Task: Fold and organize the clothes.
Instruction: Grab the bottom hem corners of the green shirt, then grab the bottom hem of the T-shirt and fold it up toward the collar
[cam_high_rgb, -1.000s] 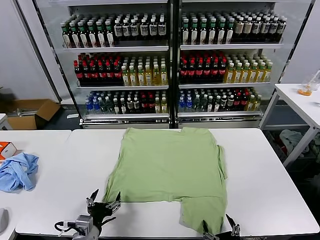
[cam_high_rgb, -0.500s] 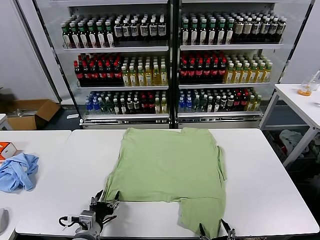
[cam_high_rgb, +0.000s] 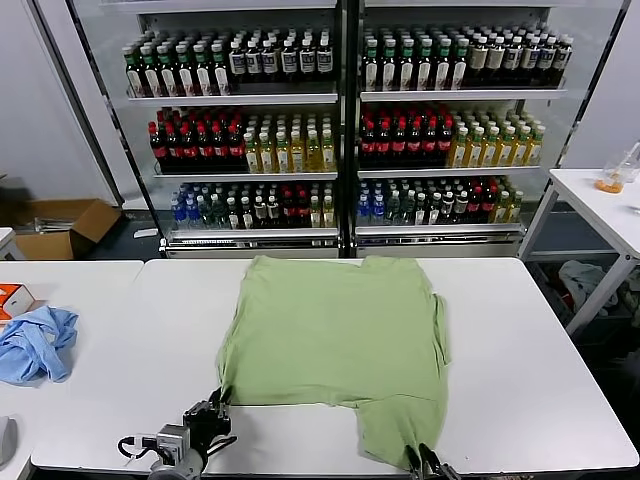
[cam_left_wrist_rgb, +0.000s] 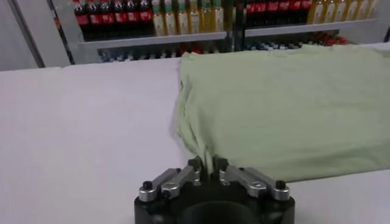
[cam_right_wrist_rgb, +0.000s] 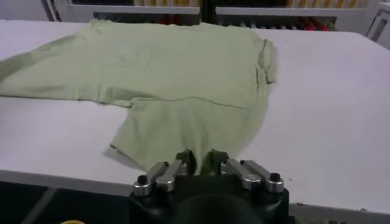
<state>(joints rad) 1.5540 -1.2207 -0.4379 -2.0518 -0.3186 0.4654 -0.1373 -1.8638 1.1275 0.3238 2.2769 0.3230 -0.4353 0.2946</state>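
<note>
The light green shirt (cam_high_rgb: 335, 335) lies spread flat on the white table (cam_high_rgb: 530, 390), back side up, with one part reaching down to the front edge. My left gripper (cam_high_rgb: 214, 407) is shut on the shirt's front left corner; the left wrist view shows the cloth (cam_left_wrist_rgb: 286, 103) pinched between the fingers of that gripper (cam_left_wrist_rgb: 205, 163). My right gripper (cam_high_rgb: 428, 462) is shut on the lower hem of the front right part, at the table's front edge; the right wrist view shows the hem (cam_right_wrist_rgb: 189, 131) between the fingers of this gripper (cam_right_wrist_rgb: 201, 158). Collar, buttons and patch are hidden.
A crumpled light blue cloth (cam_high_rgb: 36, 342) and an orange box (cam_high_rgb: 12, 299) lie on the adjoining table at the left. Glass-door coolers of bottles (cam_high_rgb: 340, 130) stand behind. Another white table (cam_high_rgb: 605, 200) stands at the right.
Both grippers moved down onto the shirt's front edge and closed from open onto the cloth; the left corner has shifted slightly inward.
</note>
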